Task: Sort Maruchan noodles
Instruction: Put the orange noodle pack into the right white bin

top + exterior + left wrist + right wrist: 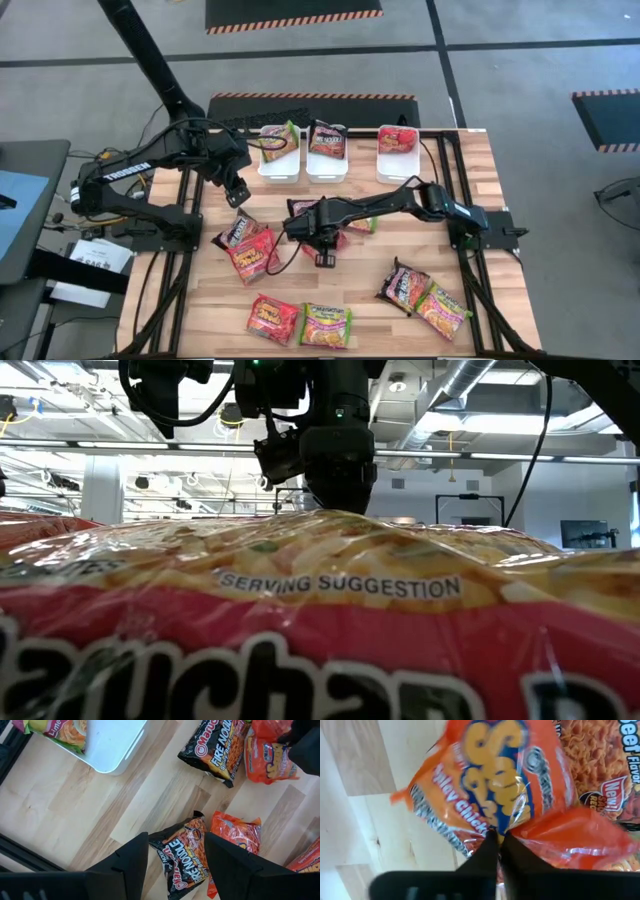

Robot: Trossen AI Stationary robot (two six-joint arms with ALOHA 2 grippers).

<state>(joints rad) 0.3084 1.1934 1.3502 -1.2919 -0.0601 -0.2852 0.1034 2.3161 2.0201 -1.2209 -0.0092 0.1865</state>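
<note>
Maruchan noodle packets lie scattered on the wooden table. My right gripper (318,238) points straight down at the table's middle, shut on an orange-red packet (490,785). Beside that packet lies a beef-flavour one (600,760). My left gripper (175,865) hovers open at the left, above a dark Fire Noodle packet (182,862) and touching nothing. An orange packet (236,832) lies next to the dark one. Three white trays stand along the far edge: the left (279,168) holds a green-yellow packet, the middle (327,170) a dark one, the right (398,168) a red one. My right gripper pinches the film of the orange-red packet's upper face (492,826) between its two fingertips. It comes from above, pointing down. The plastic puckers up where the fingers meet. The rest of the packet lies flat on the table.
Near the front edge lie a red packet (272,318), a green-yellow one (326,325), a dark one (404,285) and another green-yellow one (443,308). A second dark packet (217,750) lies by the right arm. A green-yellow packet (320,640) fills the low view.
</note>
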